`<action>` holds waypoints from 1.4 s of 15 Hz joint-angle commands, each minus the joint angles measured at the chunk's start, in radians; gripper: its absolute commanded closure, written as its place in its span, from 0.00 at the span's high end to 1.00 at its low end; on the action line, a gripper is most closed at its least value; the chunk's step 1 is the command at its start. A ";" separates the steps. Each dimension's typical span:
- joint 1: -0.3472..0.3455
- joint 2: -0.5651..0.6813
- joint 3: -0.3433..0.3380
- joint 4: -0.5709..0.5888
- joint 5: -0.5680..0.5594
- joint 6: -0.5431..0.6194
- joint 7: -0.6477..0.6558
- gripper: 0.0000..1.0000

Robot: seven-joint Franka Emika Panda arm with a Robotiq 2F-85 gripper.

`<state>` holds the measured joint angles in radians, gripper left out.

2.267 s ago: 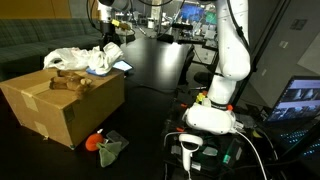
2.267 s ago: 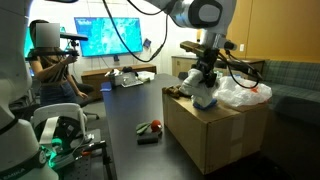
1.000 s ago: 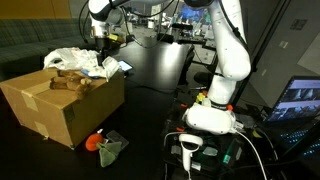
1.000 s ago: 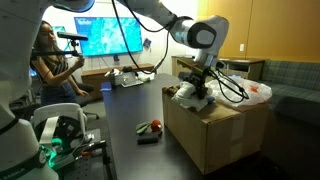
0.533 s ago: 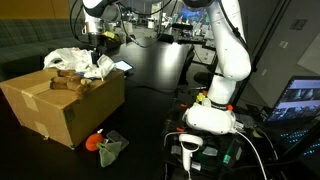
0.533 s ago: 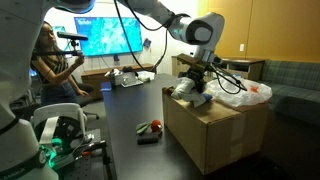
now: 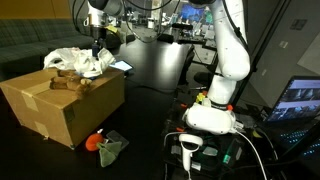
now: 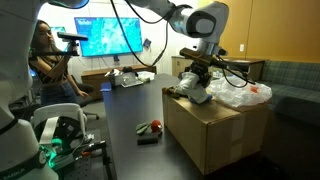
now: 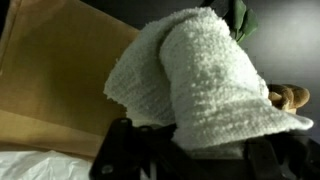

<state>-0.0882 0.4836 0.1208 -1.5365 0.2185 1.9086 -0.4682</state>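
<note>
Cardboard box [image 8: 215,130] below jaws; plastic bag [image 8: 243,95] beside them. White towel [image 9: 200,85] bunched, pinched between jaws of gripper [image 9: 190,152], hanging just beneath. Change: gripper moved sideways and slightly down, towel still held just over box top; grip judged secure.

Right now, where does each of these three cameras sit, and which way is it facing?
Exterior view: beside the table near the robot's base, facing the cardboard box; the arm shows only in part.
Exterior view: on the table's opposite side, base at the picture's left, facing the box and a person; the arm arches overhead.
Wrist view: on the wrist, looking along the gripper at the white towel it grips.
Shared: all three show towel and box.
</note>
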 commanded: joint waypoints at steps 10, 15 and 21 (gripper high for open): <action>-0.055 -0.166 -0.049 -0.197 0.122 0.115 -0.026 0.01; -0.050 -0.100 -0.079 -0.159 0.132 0.192 0.152 0.01; -0.039 -0.010 -0.081 -0.087 0.128 0.229 0.321 0.00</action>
<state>-0.1472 0.4249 0.0437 -1.6900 0.3253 2.1234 -0.2205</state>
